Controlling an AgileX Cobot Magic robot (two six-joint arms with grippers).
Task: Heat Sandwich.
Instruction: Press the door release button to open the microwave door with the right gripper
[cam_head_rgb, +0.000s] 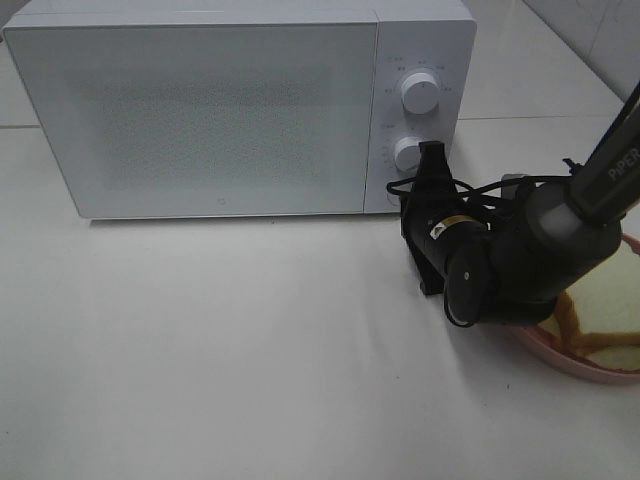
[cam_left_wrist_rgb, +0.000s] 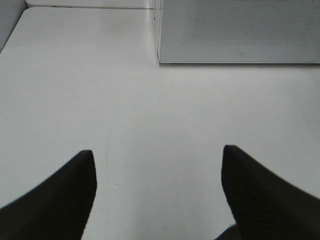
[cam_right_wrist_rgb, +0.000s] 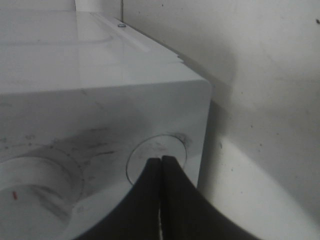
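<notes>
Okay, risks first: right gripper (cam_right_wrist_rgb: 161, 160) is pressed together, tips on the round button (cam_right_wrist_rgb: 141, 161) at the microwave's (cam_head_rgb: 200, 110) bottom front corner, just past the lower knob (cam_head_rgb: 407, 153). It looks like the door-release push, and the door is shut. If the tips slide off the button, they hit plain panel and nothing opens, or they skid onto the knob and turn it. Push too hard and the whole microwave may shove back on the surface (cam_head_rgb: 250, 380).

The sandwich (cam_head_rgb: 612, 305) sits on its pink plate (cam_head_rgb: 560, 358) in front of the microwave's control end, partly under the right arm's wrist. A low pull-back could clip the plate.

The left gripper (cam_left_wrist_rgb: 157, 150), spread and empty, faces the microwave's opposite front corner. It may be in the door's swing; can't tell clearance.

Views:
- Only the right wrist shows tip-on-button contact; the exterior view hides it behind the gripper body.
- Only the exterior view shows the sandwich.
- Only the left wrist shows the left gripper.
</notes>
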